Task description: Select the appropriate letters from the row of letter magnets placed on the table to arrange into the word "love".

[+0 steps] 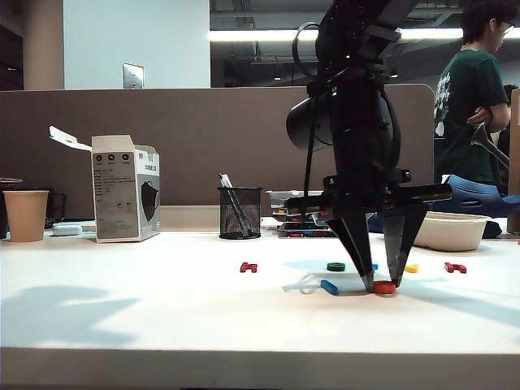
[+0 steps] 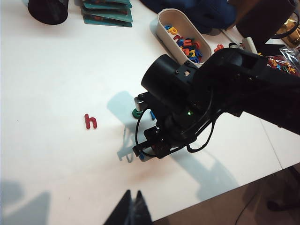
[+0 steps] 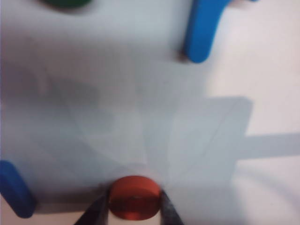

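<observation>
On the white table (image 1: 162, 309), the orange ring (image 3: 134, 197) is held between the right claw's (image 1: 383, 284) fingers, the blue bar (image 1: 329, 287) just beside. The left claw (image 2: 132, 206), closed, is kept farther off.

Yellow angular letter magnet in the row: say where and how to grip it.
Come straight down on the small yellow angular plastic magnet, which lies flat on the white table, and pinch its two outer edges. The right gripper, now around the orange ring magnet, is nearest.

an office: a brown desk partition (image 1: 203, 146), mesh pen holder (image 1: 240, 213), and ceiling strip lights (image 1: 260, 36).
</observation>
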Tool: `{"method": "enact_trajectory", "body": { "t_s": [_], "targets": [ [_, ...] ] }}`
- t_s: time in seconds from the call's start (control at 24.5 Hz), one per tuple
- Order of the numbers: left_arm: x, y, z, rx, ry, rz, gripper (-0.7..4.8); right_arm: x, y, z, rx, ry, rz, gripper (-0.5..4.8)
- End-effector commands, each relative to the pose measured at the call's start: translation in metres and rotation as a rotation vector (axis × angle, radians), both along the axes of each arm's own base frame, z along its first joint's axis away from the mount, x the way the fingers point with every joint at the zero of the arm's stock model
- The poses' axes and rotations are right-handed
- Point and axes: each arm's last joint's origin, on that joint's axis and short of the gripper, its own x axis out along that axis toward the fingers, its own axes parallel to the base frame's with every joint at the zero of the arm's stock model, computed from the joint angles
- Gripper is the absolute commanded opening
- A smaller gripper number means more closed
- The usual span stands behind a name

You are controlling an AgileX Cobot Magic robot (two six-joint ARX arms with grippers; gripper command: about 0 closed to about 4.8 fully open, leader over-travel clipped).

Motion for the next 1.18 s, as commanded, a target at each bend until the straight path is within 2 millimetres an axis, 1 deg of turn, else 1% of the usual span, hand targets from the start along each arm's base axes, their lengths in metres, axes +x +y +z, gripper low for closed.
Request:
{"method": "enact_trajectory", "body": {
  "t_s": [0.04, 0.08, 0.16, 0.29, 0.33, 0.37, 0.77, 0.9, 1.06, 1.18],
  "targets": [
    [-0.001, 0.000, 0.002, -0.007, -0.014, -0.001, -0.05, 0.004, 0.004, -0.014, 0.020, -0.016, 0.000, 1.64],
    [-0.001, 0.000, 0.002, -0.007, -0.014, -0.001, -0.05, 0.004, 0.004, -0.014, 0.020, -0.015, 0.001, 1.64],
    [-0.001, 0.000, 0.002, -0.007, -0.014, -0.001, -0.05, 0.004, 0.004, -0.014, 0.019, -0.013, 0.004, 1.81],
    [-0.001, 0.000, 0.002, -0.007, -0.014, -0.001, -0.05, 0.003, 0.004, -0.014, 0.017, -0.010, 0.006, 1.87],
    [-0.001, 0.000, 0.002, -0.007, -0.014, -0.001, -0.05, 0.003, 0.004, -0.014, 0.018, -0.009, 0.016, 2.16],
    [-0.001, 0.000, 0.002, -0.007, -0.014, -0.001, -0.05, 0.003, 0.004, -0.013, 0.017, -0.006, 0.020, 2.26],
    [-0.001, 0.000, 0.002, -0.007, -0.014, -0.001, -0.05, 0.000, 0.002, -0.011, 0.008, 0.011, 0.032, 2.26],
    [-0.001, 0.000, 0.002, -0.007, -0.014, -0.001, -0.05, 0.000, 0.001, -0.005, 0.015, -0.002, 0.034, 2.26],
    [-0.001, 0.000, 0.002, -0.007, -0.014, -0.001, -0.05, -0.002, 0.000, 0.009, 0.031, -0.036, 0.034, 2.26],
    [-0.001, 0.000, 0.002, -0.007, -0.014, -0.001, -0.05, -0.005, -0.002, 0.014, 0.032, -0.034, 0.041, 2.26]
  ]
}}
